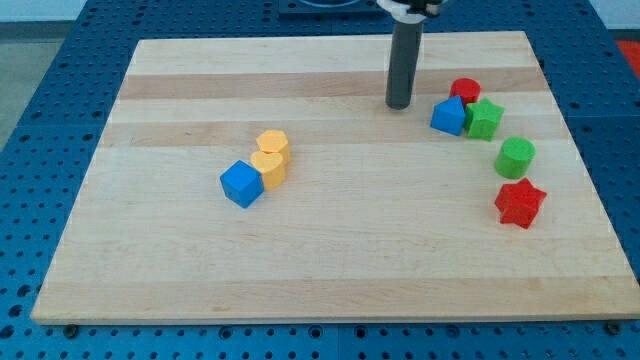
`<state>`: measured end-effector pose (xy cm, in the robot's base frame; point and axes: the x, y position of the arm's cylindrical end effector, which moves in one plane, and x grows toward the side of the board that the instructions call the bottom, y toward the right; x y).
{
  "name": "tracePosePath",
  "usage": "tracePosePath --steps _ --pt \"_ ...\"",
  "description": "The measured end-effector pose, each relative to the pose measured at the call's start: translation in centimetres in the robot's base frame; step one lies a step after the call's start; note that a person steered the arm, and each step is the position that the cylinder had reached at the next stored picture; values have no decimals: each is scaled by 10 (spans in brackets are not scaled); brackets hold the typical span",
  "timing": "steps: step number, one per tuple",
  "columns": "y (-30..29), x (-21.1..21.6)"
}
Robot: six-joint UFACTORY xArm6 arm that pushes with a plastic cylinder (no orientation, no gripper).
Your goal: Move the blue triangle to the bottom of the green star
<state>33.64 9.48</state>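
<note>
The blue triangle (449,116) lies at the view's upper right, touching the left side of the green star (484,119). A red round block (465,91) sits just above and between them. My tip (400,104) rests on the board a short way to the left of the blue triangle, slightly above it, with a small gap between them.
A green cylinder (516,157) and a red star (520,203) lie below the green star. A blue cube (241,183) and two yellow blocks (271,146) (268,168) cluster left of centre. The wooden board (320,270) ends near the right blocks.
</note>
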Motion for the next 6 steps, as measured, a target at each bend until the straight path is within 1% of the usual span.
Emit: tracePosePath --steps 1,4,6 --pt "20 5" --pt "46 70" --pt "45 62"
